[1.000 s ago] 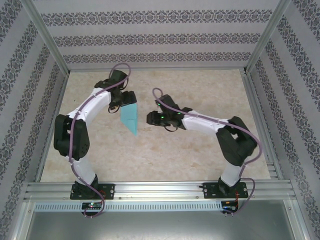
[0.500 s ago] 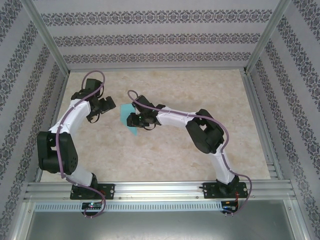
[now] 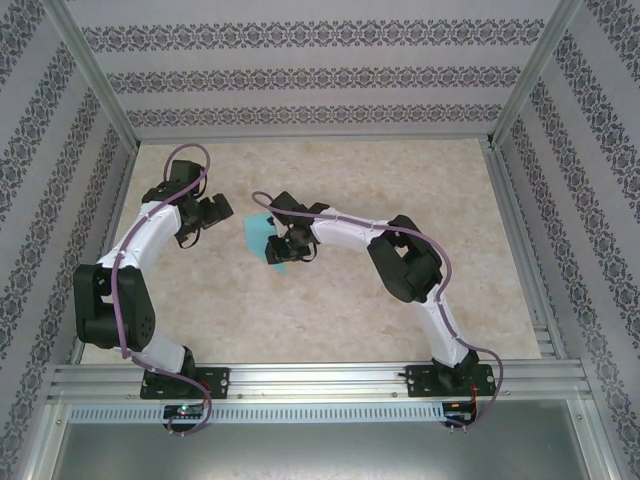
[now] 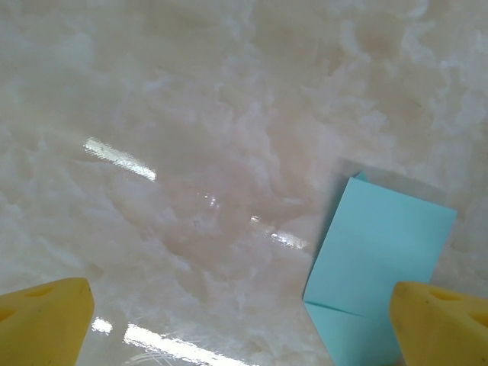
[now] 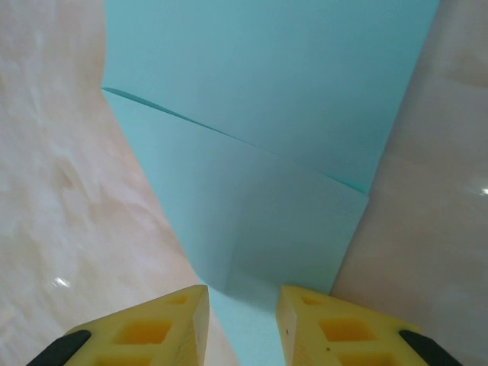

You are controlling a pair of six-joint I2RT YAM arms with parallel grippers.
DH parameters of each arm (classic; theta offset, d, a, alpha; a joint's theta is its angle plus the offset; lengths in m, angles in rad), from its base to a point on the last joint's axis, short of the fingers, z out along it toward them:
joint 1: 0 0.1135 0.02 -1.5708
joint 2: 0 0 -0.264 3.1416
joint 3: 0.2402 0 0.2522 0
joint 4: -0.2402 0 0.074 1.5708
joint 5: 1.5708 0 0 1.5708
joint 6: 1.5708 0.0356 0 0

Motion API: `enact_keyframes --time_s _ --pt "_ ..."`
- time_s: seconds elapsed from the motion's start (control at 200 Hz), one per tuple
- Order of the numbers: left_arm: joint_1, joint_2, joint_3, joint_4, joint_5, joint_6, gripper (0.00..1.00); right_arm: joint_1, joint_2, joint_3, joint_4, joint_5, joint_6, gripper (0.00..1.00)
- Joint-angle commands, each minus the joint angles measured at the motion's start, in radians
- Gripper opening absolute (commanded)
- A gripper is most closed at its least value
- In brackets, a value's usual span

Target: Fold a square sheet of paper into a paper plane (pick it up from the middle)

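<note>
The desk [image 3: 330,310] is pale, marble-patterned and glossy, catching streaks of light. Walls [image 3: 320,75] papered in dark floral bands close three sides, with slanting metal posts [image 3: 90,70] at the corners and a metal rail [image 3: 320,380] along the near edge.

One square sheet of paper [image 4: 374,252], creased; one left gripper [image 4: 244,328]; one right gripper [image 5: 242,320]; four yellow fingertips [image 4: 46,320]; one table [image 4: 191,114].

The right claw [image 3: 284,247] covers part of the folded paper [image 3: 256,232] from above.
</note>
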Motion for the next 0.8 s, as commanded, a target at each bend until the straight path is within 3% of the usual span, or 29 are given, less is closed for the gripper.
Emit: enact_keyframes --time_s 0.0,0.17,0.38,0.55,0.684,0.794 --pt "0.01 -0.009 0.001 0.047 0.039 0.036 1.0 -0.039 -0.046 -0.101 -0.188 0.027 -0.184 0.32" --pt "0.01 -0.01 -0.021 0.073 0.071 0.054 1.0 -0.107 -0.142 -0.254 -0.297 0.038 -0.361 0.33" --pt "0.01 0.003 -0.04 0.127 0.156 0.05 1.0 -0.161 -0.262 -0.273 -0.277 0.05 -0.367 0.31" --pt "0.008 -0.009 -0.088 0.176 0.273 0.02 1.0 -0.167 -0.393 -0.319 -0.095 0.071 -0.143 0.39" --pt "-0.008 -0.029 -0.163 0.264 0.41 -0.041 0.99 -0.166 -0.45 -0.441 0.143 0.095 0.091 0.38" --pt "-0.036 -0.045 -0.228 0.343 0.479 -0.109 0.99 -0.163 -0.445 -0.503 0.277 0.081 0.194 0.32"
